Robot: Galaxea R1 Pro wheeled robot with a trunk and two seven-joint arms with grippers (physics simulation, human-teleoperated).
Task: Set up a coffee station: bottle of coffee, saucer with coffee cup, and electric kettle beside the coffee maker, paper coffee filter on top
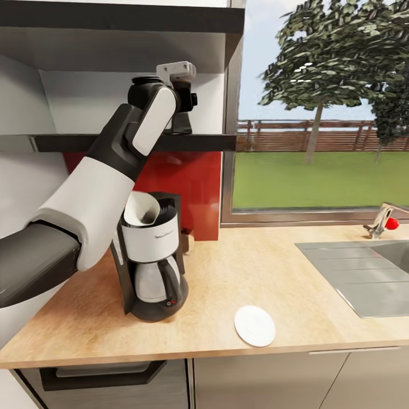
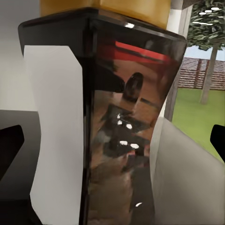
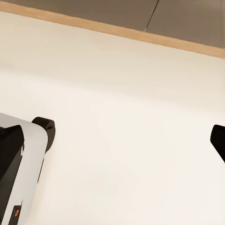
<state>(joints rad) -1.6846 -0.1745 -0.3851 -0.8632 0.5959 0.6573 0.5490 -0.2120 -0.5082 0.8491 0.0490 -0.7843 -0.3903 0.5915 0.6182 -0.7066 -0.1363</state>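
Left gripper up at the shelf, right at the coffee bottle; fingertips dark at either edge of the wrist view, bottle between them, but contact hidden, so cannot tell whether clamped or merely apart around it. Best to close squarely on the bottle's middle, lift clear of the shelf lip, then lower beside the coffee maker, filter already on top, saucer near on the counter. Right gripper's jaws apart, pointing at pale countertop.

Wooden countertop; window; steel sink.
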